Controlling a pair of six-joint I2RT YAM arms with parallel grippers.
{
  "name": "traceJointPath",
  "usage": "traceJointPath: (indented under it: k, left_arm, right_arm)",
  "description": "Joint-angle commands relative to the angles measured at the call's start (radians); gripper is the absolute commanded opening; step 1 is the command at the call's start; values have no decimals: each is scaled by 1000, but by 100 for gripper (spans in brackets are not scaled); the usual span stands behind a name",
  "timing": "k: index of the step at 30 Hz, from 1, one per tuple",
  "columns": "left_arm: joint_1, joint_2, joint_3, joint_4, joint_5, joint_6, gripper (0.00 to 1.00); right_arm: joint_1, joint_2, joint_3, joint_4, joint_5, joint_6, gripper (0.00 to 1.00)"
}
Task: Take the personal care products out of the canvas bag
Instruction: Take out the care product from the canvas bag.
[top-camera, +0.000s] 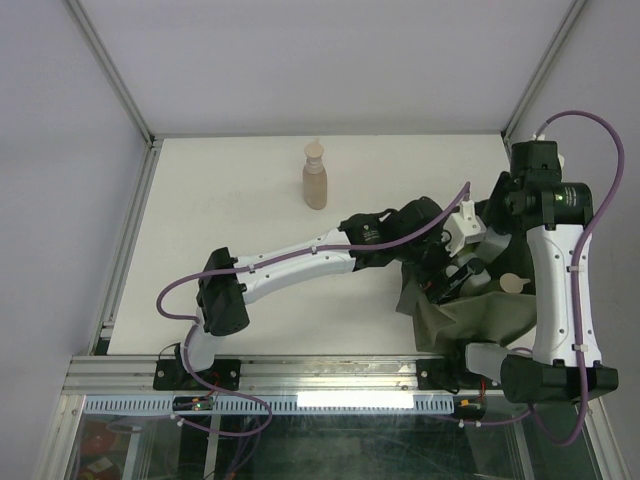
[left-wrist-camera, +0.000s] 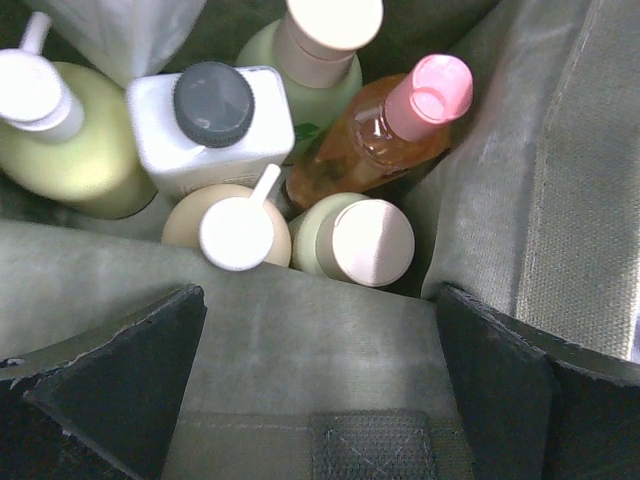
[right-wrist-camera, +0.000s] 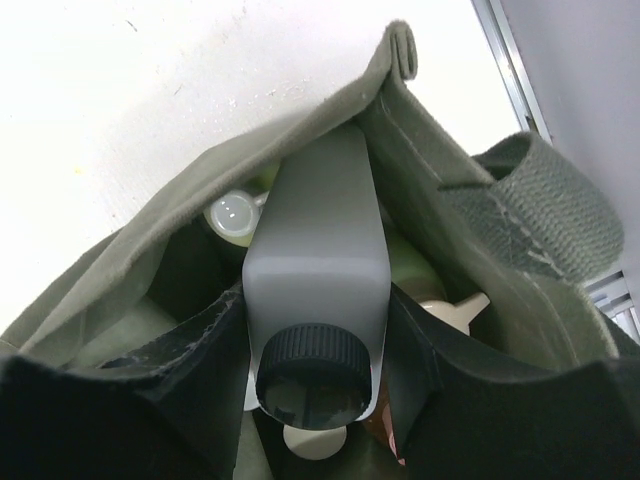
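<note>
The olive canvas bag (top-camera: 480, 320) lies at the near right with its mouth open. My left gripper (left-wrist-camera: 320, 300) hovers open over the bag's near rim (left-wrist-camera: 300, 340), holding nothing. Past the rim, several personal care products stand packed inside the bag: a white bottle with a dark cap (left-wrist-camera: 210, 125), an orange one with a pink cap (left-wrist-camera: 380, 135), a yellow-green pump bottle (left-wrist-camera: 70, 140), a beige pump bottle (left-wrist-camera: 235, 225) and a pale green one (left-wrist-camera: 360, 240). My right gripper (right-wrist-camera: 315, 320) is shut on a white black-capped bottle (right-wrist-camera: 315, 250) in the bag's mouth. A tan bottle (top-camera: 315, 182) stands on the table outside.
Both arms crowd over the bag near the right wall rail (top-camera: 520, 120). A strap handle (right-wrist-camera: 540, 210) curls beside the right gripper. The white table (top-camera: 230, 200) runs left and back from the bag, edged by a metal rail (top-camera: 130, 230).
</note>
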Motion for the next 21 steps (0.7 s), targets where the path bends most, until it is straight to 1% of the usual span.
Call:
traceJointPath:
  k: [1,5,10,14,21]
  left_arm:
    - [7,-118,45,18,-82,-52,99]
    - [7,-157,25,28,-137,-69,99]
    - [8,-177,13,37,-185,-81,99]
    - [8,-196,2,42,-221,-91,99]
    - [15,-254,-64,72,-299,-97,99]
  right_arm:
    - [9,-42,116,10,-50,47,0]
    - [9,-60,137,-1,-122,28,0]
    - [9,-80,117,17,-136,15,0]
    - [9,-83,159,0,-158,17,0]
    - [9,-114,207,-24,-203,19,0]
